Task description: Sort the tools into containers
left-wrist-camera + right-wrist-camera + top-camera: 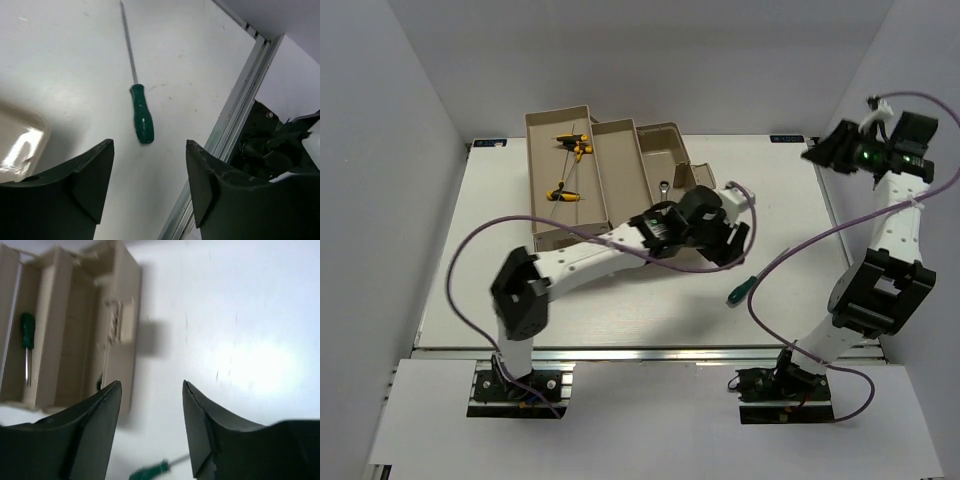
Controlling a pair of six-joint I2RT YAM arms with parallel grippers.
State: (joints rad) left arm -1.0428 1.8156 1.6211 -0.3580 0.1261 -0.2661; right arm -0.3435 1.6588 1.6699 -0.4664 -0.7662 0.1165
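Note:
A green-handled screwdriver (740,288) lies on the white table, right of the beige trays. In the left wrist view it (141,116) lies just ahead of my open, empty left gripper (149,145), which hovers over the table by the trays (732,245). My right gripper (823,150) is open and empty, raised high at the far right; its view (151,385) shows the same screwdriver (150,471) low down. A second green screwdriver (26,337) lies in a tray. Three yellow-and-black hex keys (570,145) (561,193) lie in the left tray (542,165). A silver wrench (663,186) lies in the toolbox base (665,140).
The middle tray (612,165) stands between the left tray and the base; my left arm crosses over its near end. Purple cables (790,255) loop over the table from both arms. A metal rail (235,120) runs along the table's near edge.

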